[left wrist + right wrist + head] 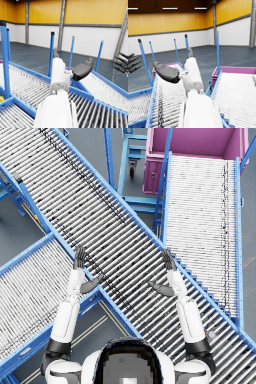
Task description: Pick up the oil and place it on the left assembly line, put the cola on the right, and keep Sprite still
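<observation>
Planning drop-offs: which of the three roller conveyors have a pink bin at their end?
The right conveyor and central conveyor: a pink bin stands at the far end of each. The left conveyor shows none.

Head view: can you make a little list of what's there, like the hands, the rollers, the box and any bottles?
left hand: open, holds nothing, over the middle conveyor
right hand: open, holds nothing, over the same conveyor
left conveyor: grey rollers, blue frame
right conveyor: grey rollers, pink bin at its far end
bottles: none showing in any view
</observation>
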